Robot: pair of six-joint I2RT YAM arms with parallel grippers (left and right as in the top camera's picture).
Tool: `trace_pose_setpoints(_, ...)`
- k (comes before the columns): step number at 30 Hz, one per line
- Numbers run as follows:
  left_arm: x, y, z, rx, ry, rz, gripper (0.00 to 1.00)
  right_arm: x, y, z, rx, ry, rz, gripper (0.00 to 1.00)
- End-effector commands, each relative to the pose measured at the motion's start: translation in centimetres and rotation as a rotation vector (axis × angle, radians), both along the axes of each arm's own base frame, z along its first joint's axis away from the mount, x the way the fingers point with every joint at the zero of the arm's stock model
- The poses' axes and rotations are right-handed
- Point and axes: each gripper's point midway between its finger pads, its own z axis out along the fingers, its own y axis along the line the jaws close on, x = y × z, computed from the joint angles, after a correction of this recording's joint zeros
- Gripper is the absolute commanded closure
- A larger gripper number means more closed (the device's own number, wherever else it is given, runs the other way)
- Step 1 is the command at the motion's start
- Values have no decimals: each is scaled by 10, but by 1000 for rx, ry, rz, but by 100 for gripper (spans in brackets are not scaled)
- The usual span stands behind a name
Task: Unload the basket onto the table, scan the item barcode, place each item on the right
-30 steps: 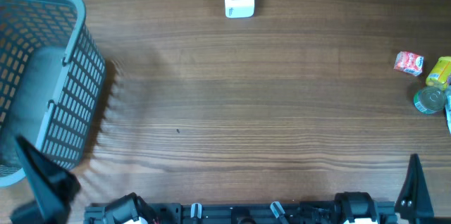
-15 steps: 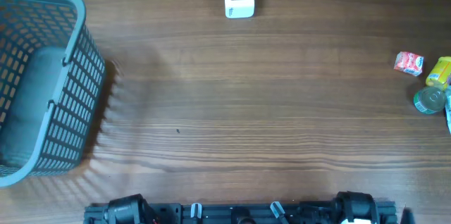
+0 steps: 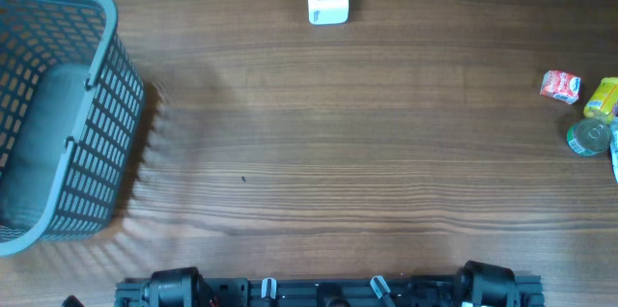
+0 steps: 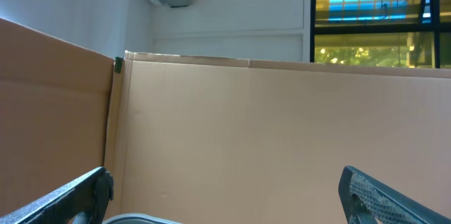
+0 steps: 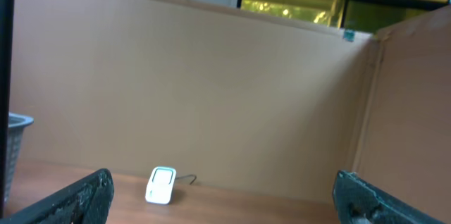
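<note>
Table [image 3: 386, 153]: both arm tips, seen overhead a second ago, now gone from that view.
Basket [image 3: 58, 114]: left pincer's side.
Pincers: left pincer [image 4: 225, 182], right pincer [image 5: 222, 182], both wide apart, empty.
Scanner [image 5: 161, 185]: ahead of right pincer, slightly left.
Can [image 3: 588, 137], red pack [image 3: 560, 86], yellow pack [image 3: 602, 97]: right pincer's side, unmoved.

black arm bases [image 3: 483, 286] with white clips; left claw [image 4: 225, 182], right claw [image 5: 222, 182]: dark, textured fingers
</note>
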Motion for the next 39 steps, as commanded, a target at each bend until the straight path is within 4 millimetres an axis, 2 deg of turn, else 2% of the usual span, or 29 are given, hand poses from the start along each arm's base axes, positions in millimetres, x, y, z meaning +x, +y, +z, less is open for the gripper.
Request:
trace_pose_setpoints(1,-1,2,-4,-8,10,2,0,23,2,6,42,13,43,0)
trace_pose_setpoints(3,5,2,-16,-13,67,2,0,47,-3,-6,61,82,43,0)
trace_pose_setpoints(5,17,3,-44,-23,188,2,0,77,-5,-29,82,192,65,0)
trace_pose_setpoints(8,28,4,-85,-38,362,3,0,101,3,-38,96,235,151,0)
trace_pose_setpoints(12,28,4,-167,-66,696,4,0,138,3,-49,188,282,222,0)
trace_pose_setpoints(13,20,3,-199,-78,832,4,0,150,1,-63,260,335,228,0)
trace_pose_setpoints(15,5,4,-237,-78,1000,17,0,162,-4,-84,376,416,222,0)
trace_pose_setpoints(16,3,6,-240,-70,1018,30,0,172,-18,-90,378,417,148,0)
trace_pose_setpoints(17,4,6,-239,-70,1011,29,0,179,-23,-90,378,403,127,0)
trace_pose_setpoints(18,3,6,-241,-71,1019,28,0,185,-22,-89,365,390,141,0)
trace_pose_setpoints(22,2,6,-242,-71,1024,28,0,217,-7,-78,136,270,263,0)
trace_pose_setpoints(26,2,6,-242,-71,1024,28,0,257,-2,-86,42,132,355,0)
trace_pose_setpoints(28,2,6,-242,-71,1024,28,0,277,-3,-104,14,73,373,0)
trace_pose_setpoints(32,2,6,-242,-71,1024,28,0,305,-18,-147,75,123,299,0)
trace_pose_setpoints(35,2,6,-242,-71,1024,28,0,315,-22,-172,110,171,268,0)
trace_pose_setpoints(39,2,6,-242,-71,1024,28,0,330,-20,-225,141,255,277,0)
